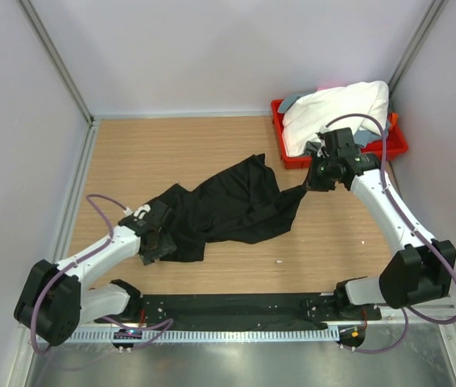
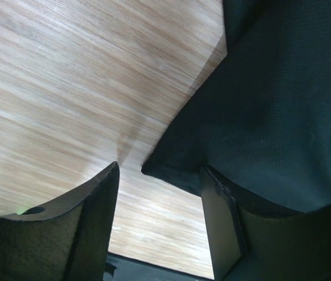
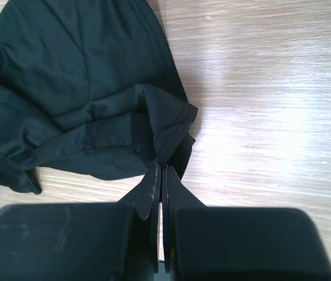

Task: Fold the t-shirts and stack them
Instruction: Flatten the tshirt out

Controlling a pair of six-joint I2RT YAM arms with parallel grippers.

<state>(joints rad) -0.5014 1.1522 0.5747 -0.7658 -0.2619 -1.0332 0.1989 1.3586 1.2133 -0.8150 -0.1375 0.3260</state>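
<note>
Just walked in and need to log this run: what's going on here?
Two robot arms are handling a black t-shirt lying rumpled on the wooden table. The right end effector is shut on the shirt's edge at the end nearest the red tray, which holds a white t-shirt. The left end effector is open at the opposite end, with a corner of fabric between its fingers. Nothing is folded or stacked yet.

You have a wood-grain table [image 1: 212, 153] with a black t-shirt [image 1: 228, 205] lying crumpled across its middle, running from near left towards far right. A red tray [image 1: 291, 160] sits at the far right corner. One small white speck [image 1: 279, 262] lies on bare wood near the shirt's near edge.
</note>
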